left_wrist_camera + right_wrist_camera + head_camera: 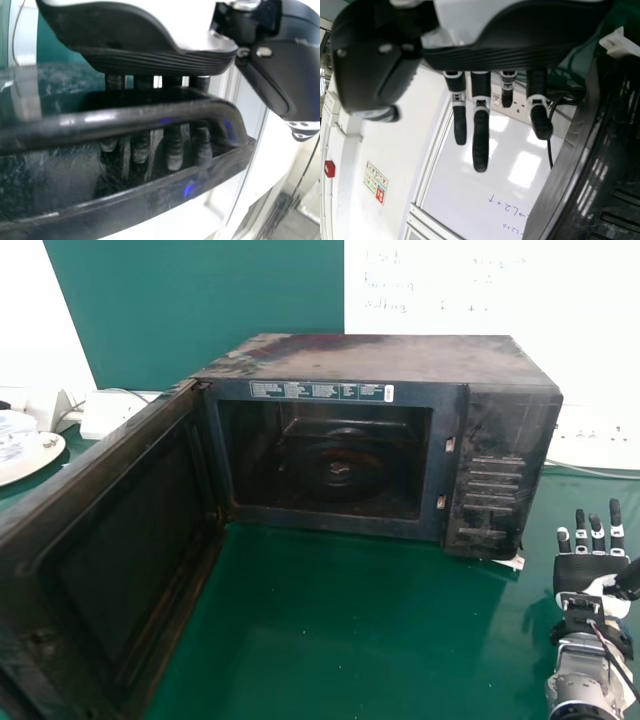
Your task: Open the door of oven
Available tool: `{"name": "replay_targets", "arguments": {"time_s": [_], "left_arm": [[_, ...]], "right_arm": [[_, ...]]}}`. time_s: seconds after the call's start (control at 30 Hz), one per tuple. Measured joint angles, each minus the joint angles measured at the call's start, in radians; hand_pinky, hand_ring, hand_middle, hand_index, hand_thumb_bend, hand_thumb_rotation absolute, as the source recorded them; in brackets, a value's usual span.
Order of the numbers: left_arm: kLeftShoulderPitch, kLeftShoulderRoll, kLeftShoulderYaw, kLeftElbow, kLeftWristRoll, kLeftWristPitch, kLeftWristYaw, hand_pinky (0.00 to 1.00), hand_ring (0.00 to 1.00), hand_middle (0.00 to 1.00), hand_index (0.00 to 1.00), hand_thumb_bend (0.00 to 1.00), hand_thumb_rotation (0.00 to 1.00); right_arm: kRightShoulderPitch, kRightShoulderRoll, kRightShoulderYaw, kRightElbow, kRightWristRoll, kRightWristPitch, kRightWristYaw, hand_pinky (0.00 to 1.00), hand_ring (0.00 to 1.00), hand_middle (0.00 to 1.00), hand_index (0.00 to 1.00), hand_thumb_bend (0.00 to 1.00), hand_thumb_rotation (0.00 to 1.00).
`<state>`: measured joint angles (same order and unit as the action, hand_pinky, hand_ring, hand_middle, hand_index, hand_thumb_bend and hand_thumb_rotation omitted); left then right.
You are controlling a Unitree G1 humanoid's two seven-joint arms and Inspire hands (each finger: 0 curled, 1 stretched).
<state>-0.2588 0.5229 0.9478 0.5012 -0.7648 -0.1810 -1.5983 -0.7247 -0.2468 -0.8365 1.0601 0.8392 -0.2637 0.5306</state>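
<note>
The black oven (340,358) stands on the green table, its door (130,540) swung wide to the robot's left and the dark cavity exposed. In the left wrist view, my left hand (135,45) is at the door handle (85,119). Its fingers hang fairly straight through the gap between the handle bar and the door face, with the thumb apart from the bar. My right hand (590,568) rests off the oven's right side, fingers straight and holding nothing; the right wrist view also has this hand (515,37), beside the oven's side.
A white plate (30,458) lies at the far left beside a white box (110,412). Behind the oven stand a green panel (200,300) and a whiteboard (480,290). A cable (595,473) runs along the table's back right. The opened door covers the table's left part.
</note>
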Motion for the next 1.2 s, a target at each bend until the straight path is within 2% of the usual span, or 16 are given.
{"name": "replay_targets", "arguments": {"time_s": [0.1,0.2,0.3,0.43,0.6,0.67,0.7,0.77,0.87,0.93,1.0,1.03,1.07,1.13,1.2], "left_arm": [[-0.013,0.006,0.041,0.055,-0.002,0.0,0.0,0.15,0.2,0.31,0.68,0.9,0.77],[-0.04,0.014,0.085,0.123,-0.005,0.001,0.0,0.18,0.23,0.33,0.66,0.95,0.79],[-0.059,0.031,0.124,0.168,-0.005,0.001,0.003,0.15,0.19,0.29,0.63,0.99,0.77],[-0.06,0.036,0.159,0.177,-0.005,-0.006,0.006,0.13,0.17,0.28,0.6,0.99,0.81],[-0.06,0.036,0.204,0.182,-0.005,-0.034,0.006,0.15,0.18,0.28,0.57,0.98,0.79],[-0.06,0.036,0.218,0.182,-0.005,-0.037,0.007,0.13,0.17,0.26,0.59,0.98,0.79],[-0.06,0.036,0.224,0.182,-0.005,-0.038,0.007,0.14,0.17,0.26,0.62,0.97,0.83],[-0.059,0.036,0.241,0.182,-0.005,-0.046,0.006,0.16,0.18,0.27,0.64,0.95,0.82],[-0.048,0.036,0.264,0.175,-0.005,-0.05,0.006,0.18,0.24,0.29,0.64,0.93,0.78],[-0.036,0.036,0.283,0.17,-0.005,-0.051,0.009,0.16,0.21,0.27,0.64,0.91,0.74],[-0.027,0.042,0.302,0.17,-0.005,-0.052,0.013,0.13,0.17,0.24,0.63,0.89,0.61],[-0.027,0.044,0.306,0.173,-0.005,-0.05,0.021,0.12,0.16,0.25,0.62,0.9,0.5],[-0.027,0.051,0.311,0.181,-0.005,-0.05,0.031,0.11,0.15,0.24,0.61,0.9,0.47],[-0.034,0.069,0.329,0.222,-0.004,-0.087,0.071,0.11,0.16,0.27,0.6,0.87,0.49],[-0.066,0.086,0.353,0.291,-0.004,-0.168,0.139,0.12,0.18,0.31,0.57,0.8,0.48]], "right_arm": [[0.0,0.0,0.0,0.0,0.0,0.001,0.0,0.33,0.36,0.45,0.48,1.0,0.89],[0.0,0.0,0.0,0.0,0.0,0.002,0.0,0.32,0.35,0.45,0.49,1.0,0.9],[0.0,-0.002,0.0,0.0,0.0,0.003,0.0,0.33,0.36,0.46,0.49,1.0,0.9],[0.001,-0.005,-0.001,0.0,0.001,0.014,0.0,0.33,0.36,0.47,0.5,1.0,0.9],[0.001,-0.008,-0.001,0.0,0.0,0.019,0.0,0.32,0.35,0.46,0.48,1.0,0.91],[0.001,-0.012,-0.001,0.0,0.0,0.02,0.0,0.32,0.35,0.45,0.48,1.0,0.9],[0.001,-0.014,-0.001,0.0,0.0,0.021,0.0,0.32,0.35,0.46,0.48,1.0,0.9],[0.001,-0.021,-0.001,0.0,0.0,0.026,0.0,0.32,0.36,0.45,0.48,1.0,0.91],[0.001,-0.03,0.0,0.0,-0.003,0.035,0.0,0.32,0.36,0.45,0.47,1.0,0.93],[0.001,-0.032,0.001,0.0,-0.006,0.036,0.0,0.32,0.36,0.46,0.47,1.0,0.93],[0.001,-0.034,0.002,0.001,-0.008,0.036,0.0,0.31,0.36,0.46,0.47,1.0,0.94],[0.001,-0.038,0.002,0.002,-0.008,0.036,0.0,0.31,0.36,0.46,0.47,1.0,0.94],[0.001,-0.04,0.002,0.003,-0.009,0.036,0.0,0.31,0.36,0.46,0.47,1.0,0.95],[0.001,-0.043,0.002,0.012,-0.01,0.035,0.0,0.3,0.35,0.45,0.47,1.0,0.94],[0.001,-0.043,0.001,0.016,-0.01,0.034,0.0,0.31,0.35,0.45,0.48,1.0,0.94]]}}
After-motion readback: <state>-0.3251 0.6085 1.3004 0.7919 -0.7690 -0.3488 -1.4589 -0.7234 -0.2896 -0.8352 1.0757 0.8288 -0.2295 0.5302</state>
